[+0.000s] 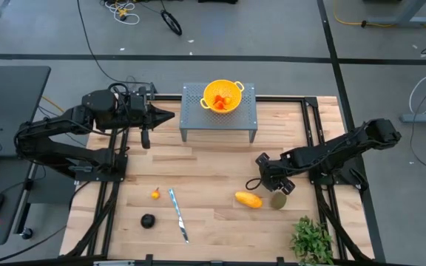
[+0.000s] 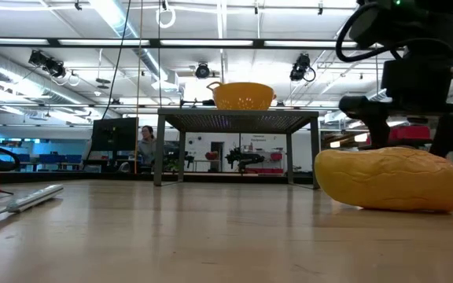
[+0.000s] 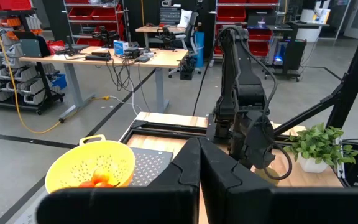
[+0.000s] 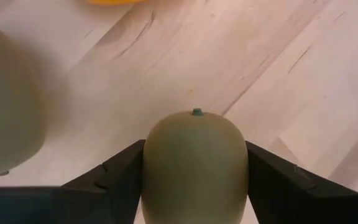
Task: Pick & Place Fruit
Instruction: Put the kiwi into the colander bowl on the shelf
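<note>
Seen from above: right hand (image 1: 276, 186) low over the counter (image 1: 213, 162), near its right edge, just beside the yellow-orange fruit (image 1: 248, 199) and an olive-green fruit (image 1: 278, 199). Shown only by the right wrist view: fingers (image 4: 114, 177) clamped on either side of an olive-green oval (image 4: 195, 163), a second green oval (image 4: 8, 118) just beside it. Left hand (image 1: 170, 116) held beside the grey stand (image 1: 219, 122), fingers (image 3: 185, 168) pressed together, gripping nothing. On that stand, a yellow colander (image 1: 223, 96) with orange-red pieces (image 1: 222, 100) inside, visible from above and in the left wrist view, hidden by the rim in the low view. Farther left on the counter: small orange fruit (image 1: 155, 194), dark round fruit (image 1: 148, 220), silver knife (image 1: 178, 214). Leafy plant (image 1: 313, 240) at the near right corner.
</note>
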Robot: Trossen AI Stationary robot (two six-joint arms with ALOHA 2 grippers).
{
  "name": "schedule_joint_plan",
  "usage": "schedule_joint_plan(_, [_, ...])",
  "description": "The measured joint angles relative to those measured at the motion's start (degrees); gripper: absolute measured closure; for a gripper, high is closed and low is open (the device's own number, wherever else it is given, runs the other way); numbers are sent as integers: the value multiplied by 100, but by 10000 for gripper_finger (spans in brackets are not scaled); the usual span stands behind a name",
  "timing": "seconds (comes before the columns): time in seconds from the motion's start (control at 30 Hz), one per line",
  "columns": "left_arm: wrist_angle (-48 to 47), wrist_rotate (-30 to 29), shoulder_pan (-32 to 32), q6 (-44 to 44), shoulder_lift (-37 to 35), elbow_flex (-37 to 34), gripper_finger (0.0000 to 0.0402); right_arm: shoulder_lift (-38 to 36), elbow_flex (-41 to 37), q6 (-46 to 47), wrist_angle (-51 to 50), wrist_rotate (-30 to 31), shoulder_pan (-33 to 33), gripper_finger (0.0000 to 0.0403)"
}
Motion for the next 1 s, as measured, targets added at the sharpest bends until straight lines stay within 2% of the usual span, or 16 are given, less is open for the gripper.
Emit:
schedule_joint_plan(0.77, [2,111,-1,177,-2,0,400,-82,2,133,49,116,1,157])
schedule_joint_plan(1.0, [7,111,-1,153,-2,0,401,-546,7,217,301,610,0,157])
